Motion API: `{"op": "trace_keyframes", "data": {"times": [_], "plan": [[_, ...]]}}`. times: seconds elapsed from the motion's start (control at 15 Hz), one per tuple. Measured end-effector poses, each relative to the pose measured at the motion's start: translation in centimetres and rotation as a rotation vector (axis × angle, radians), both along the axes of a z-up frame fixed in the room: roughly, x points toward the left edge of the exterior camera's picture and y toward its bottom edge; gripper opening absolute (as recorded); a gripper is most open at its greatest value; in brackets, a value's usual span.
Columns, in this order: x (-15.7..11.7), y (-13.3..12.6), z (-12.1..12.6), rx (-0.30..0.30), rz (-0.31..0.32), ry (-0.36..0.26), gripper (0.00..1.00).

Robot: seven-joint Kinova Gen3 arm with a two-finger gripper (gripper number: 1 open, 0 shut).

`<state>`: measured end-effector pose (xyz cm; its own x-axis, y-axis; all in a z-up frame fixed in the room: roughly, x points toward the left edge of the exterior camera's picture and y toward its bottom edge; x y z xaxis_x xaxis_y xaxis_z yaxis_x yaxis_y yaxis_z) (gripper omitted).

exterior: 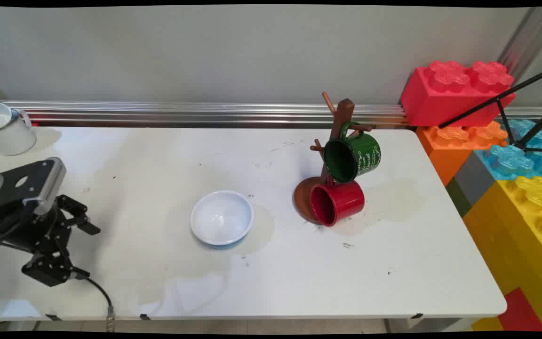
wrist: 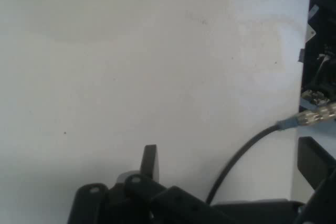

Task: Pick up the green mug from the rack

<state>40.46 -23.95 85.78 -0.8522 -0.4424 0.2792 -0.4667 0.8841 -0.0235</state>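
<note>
The tool (exterior: pixel 77 249), jaws spread and empty, hovers over the counter's (exterior: pixel 393 263) left end, with the white bowl (exterior: pixel 221 218) nearest, off to its right.

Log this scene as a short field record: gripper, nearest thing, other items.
gripper: open, empty, low at the table's left near side
nearest thing: white bowl, upright, apart from the gripper
rack: wooden, green mug hung on a peg
red mug: on its side against the rack's base
white mug: far left corner
</note>
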Motion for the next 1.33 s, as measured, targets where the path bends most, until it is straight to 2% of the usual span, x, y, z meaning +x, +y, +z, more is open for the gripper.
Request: {"op": "trace_keyframes", "data": {"times": [0.73,1.0,1.33], "plan": [[0.8,-3.1,-1.7,-0.024,-0.047,0.073,1.0],[-0.8,-5.6,-1.4,-0.048,-0.035,0.138,1.0],[-4.5,-9.0,-0.2,-0.102,-0.039,0.207,1.0]]}}
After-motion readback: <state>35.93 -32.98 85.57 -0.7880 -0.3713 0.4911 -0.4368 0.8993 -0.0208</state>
